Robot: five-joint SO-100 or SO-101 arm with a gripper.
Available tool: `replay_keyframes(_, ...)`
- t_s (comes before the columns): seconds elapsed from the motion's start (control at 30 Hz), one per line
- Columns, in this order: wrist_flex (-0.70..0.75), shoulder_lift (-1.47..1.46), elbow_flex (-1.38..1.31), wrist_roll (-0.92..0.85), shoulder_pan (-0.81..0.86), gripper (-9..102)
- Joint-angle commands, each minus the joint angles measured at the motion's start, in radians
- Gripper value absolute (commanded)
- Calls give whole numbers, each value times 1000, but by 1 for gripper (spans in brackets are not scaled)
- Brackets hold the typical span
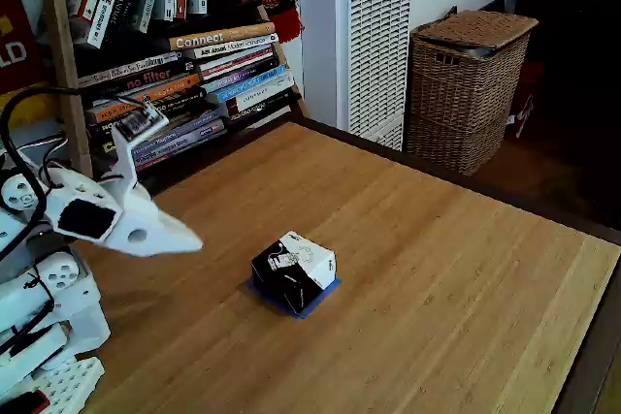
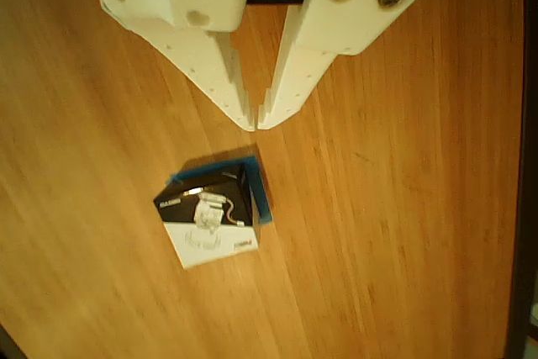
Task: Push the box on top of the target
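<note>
Fixed view: one box (image 1: 294, 270), top part black, part white, with printed graphics, sitting mid-table (image 1: 437, 269) on the target (image 1: 320, 300). Only a blue sliver of the tape shows at the box's near edge, the rest is covered. My gripper (image 1: 194, 238) hangs to the left of the box, apart from it, holding nothing. Jaw gap unreadable from this side. One wicker basket (image 1: 466, 84) and a shelf of books (image 1: 184, 75) behind the table, nothing between me and the box.

Other view: my gripper (image 2: 255, 120) from the top edge, tips nearly touching, empty. One box (image 2: 208, 216) just below, blue tape (image 2: 261, 195) visible along two sides.
</note>
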Motion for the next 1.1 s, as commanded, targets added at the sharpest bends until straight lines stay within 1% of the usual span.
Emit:
replay_keyframes(0.0, 11, -8, 2, 21, -6, 3)
replay_keyframes(0.27, 11, 2, 2, 52, -11, 8)
replay_keyframes(1.07, 9, 11, 2, 58, -11, 8)
